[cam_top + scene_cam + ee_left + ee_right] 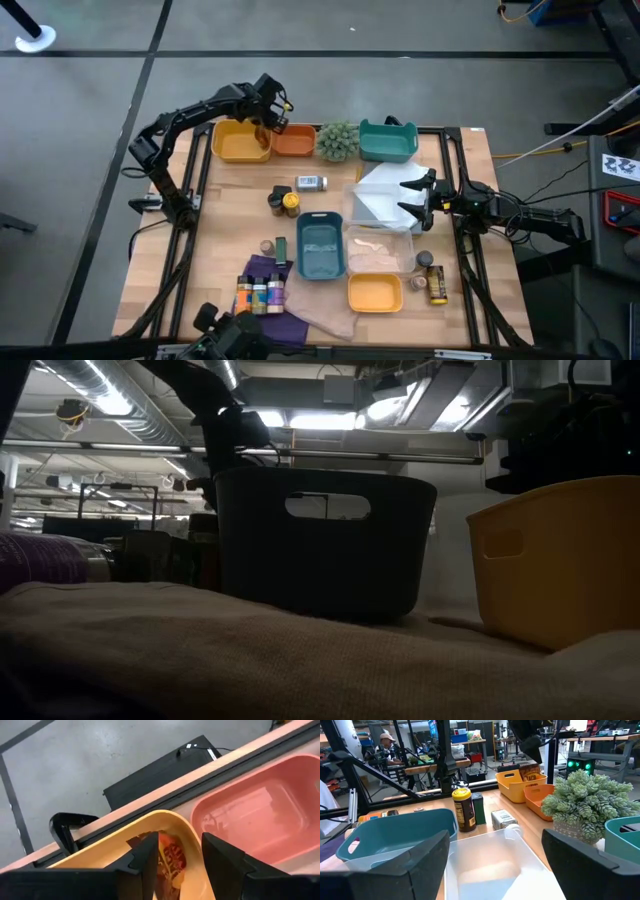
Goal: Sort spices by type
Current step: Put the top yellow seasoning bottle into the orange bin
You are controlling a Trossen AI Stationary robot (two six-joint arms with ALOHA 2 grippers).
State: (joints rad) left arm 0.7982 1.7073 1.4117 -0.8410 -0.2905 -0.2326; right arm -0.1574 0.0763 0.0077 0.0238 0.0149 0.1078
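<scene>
Plant [337,141] between orange and teal trays

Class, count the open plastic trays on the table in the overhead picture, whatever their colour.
7, none seemingly hidden: yellow tray, orange tray and teal tray along the far edge; blue tray and two clear trays mid-table; another yellow tray at the near edge.

Grey floor [380,25] all around the wooden table [230,215], crossed by dark seams. Overhead, silver ducts [110,405] and bright strip lights [385,405] run along the ceiling. Beyond the table, workbenches [427,767] crowd the room, a person in a cap [385,740] sits behind them, and green lamps [577,765] glow.
</scene>
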